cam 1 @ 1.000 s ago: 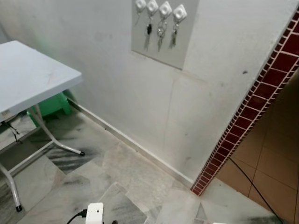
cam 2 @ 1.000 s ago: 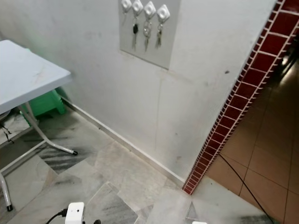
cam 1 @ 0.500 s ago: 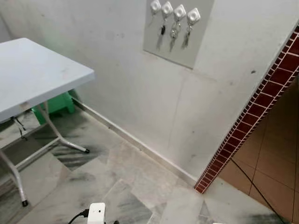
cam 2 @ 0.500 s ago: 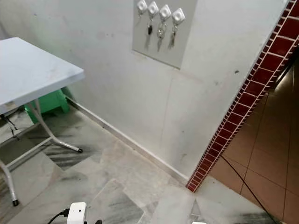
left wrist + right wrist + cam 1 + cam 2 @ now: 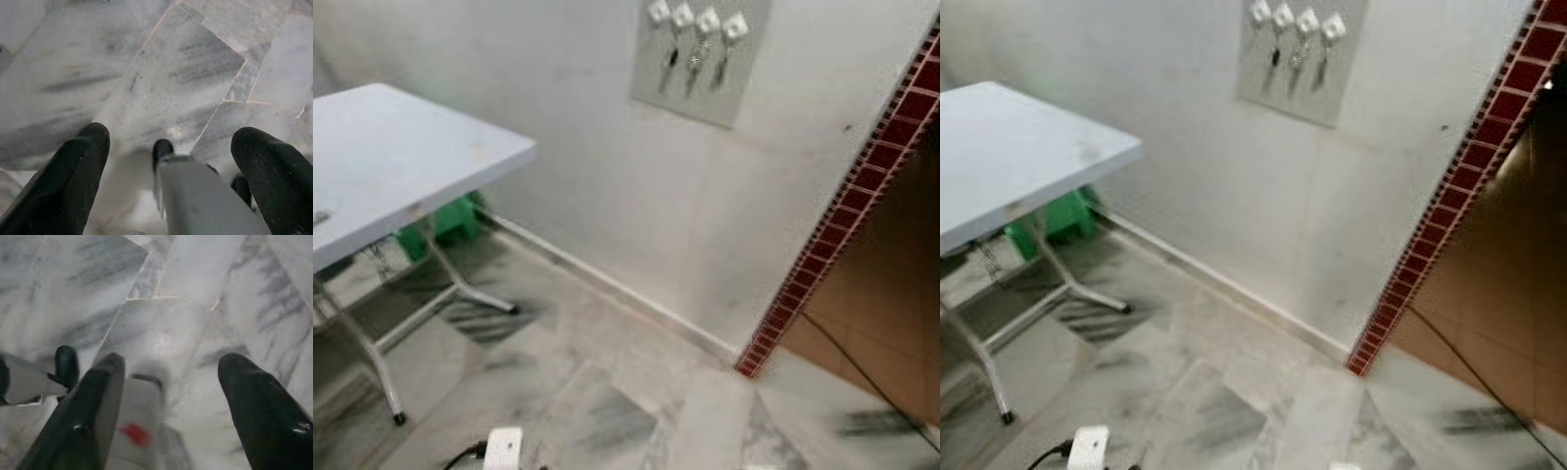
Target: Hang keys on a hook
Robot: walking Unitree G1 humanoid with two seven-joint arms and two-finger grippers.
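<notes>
A white folding table (image 5: 391, 162) stands left. The left gripper (image 5: 171, 147) and right gripper (image 5: 168, 382) hang spread and empty over marble floor (image 5: 636, 392). Keys (image 5: 693, 61) hang on wall hooks (image 5: 695, 20), far from either gripper's fingers.

Both head views look forward and down from standing height, somewhat blurred, onto one scene: the marble floor (image 5: 636, 392), the pale wall (image 5: 587, 147) ahead, the grey hook panel (image 5: 700, 59) at about 1 o'clock, the white worktop (image 5: 391, 157) at 9 o'clock and the red tile edging (image 5: 1449, 196) at 3 o'clock. Each wrist camera faces down along its own pincer, the left pincer (image 5: 171, 161) and the right pincer (image 5: 168, 396), close above the same floor.
</notes>
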